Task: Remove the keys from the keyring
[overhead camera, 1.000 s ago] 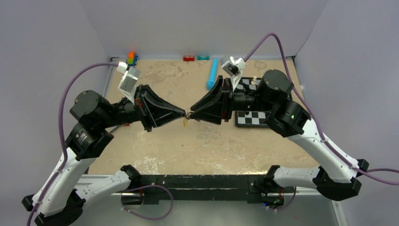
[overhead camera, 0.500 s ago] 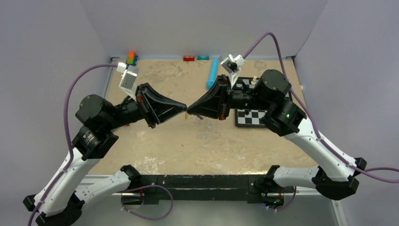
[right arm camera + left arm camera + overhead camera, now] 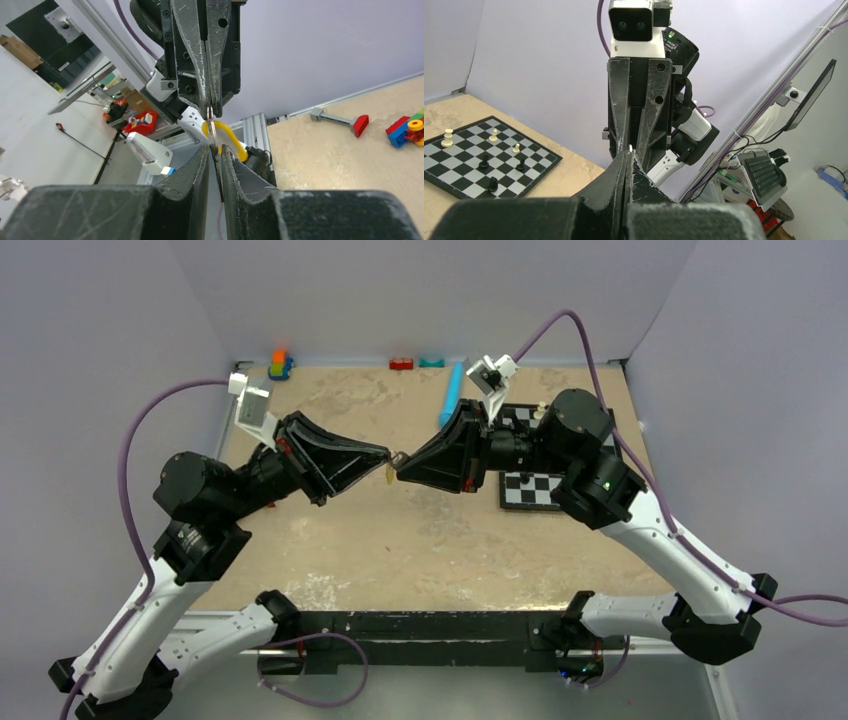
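Above the middle of the counter (image 3: 420,540), the left hand (image 3: 385,452) and right hand (image 3: 399,462) meet tip to tip. The left hand's fingers are pressed together on the top of the keyring (image 3: 212,128). The right hand is closed to a thin slit around its lower edge. The yellow-headed key (image 3: 389,476) hangs just below the tips, clear of the counter. A chessboard (image 3: 535,492) lies to the right.

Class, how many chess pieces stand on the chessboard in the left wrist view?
6 on the chessboard: three white pieces along the far rows, three black pieces nearer the camera. The board runs past the frame's edge, so others may be hidden.
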You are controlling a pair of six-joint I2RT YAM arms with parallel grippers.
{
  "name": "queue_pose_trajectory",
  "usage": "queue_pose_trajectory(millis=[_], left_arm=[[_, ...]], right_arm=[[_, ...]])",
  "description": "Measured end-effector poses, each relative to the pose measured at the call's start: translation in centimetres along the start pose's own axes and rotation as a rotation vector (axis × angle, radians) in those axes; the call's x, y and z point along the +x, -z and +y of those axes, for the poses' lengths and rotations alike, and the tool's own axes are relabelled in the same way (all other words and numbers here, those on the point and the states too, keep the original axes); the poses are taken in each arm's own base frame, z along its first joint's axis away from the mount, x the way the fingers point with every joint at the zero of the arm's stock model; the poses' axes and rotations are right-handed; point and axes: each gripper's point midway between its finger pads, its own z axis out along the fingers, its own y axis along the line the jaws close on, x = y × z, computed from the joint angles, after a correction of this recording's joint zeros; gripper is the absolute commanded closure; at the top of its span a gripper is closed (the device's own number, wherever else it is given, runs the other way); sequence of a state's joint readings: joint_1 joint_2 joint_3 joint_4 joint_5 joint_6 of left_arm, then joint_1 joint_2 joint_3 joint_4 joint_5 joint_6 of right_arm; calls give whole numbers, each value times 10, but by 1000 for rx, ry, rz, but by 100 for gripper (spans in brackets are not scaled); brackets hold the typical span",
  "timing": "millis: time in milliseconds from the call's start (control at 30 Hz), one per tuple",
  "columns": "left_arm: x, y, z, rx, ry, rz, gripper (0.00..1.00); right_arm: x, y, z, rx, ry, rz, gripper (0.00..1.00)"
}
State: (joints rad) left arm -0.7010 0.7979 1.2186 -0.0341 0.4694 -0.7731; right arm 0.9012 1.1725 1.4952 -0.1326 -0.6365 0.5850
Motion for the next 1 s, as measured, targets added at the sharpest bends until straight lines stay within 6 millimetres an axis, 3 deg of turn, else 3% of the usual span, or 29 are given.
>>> queue_pose_trajectory(millis=[200,433,900,1000], left_arm=[[-1,0,-1,4,-2,-8,100],[-1,0,0,2,-1,-6,100],[2,-1,4,-4,2,-4,100],[4,-1,6,-7,4,0,100]], right_arm=[[-3,-1,-2,14,-6,-15,69],[-6,-2,-4,25,-7,-29,88],[-11,-3,-2,16,-6,-50,75],[-11,-3,-2,16,-6,-50,78]])
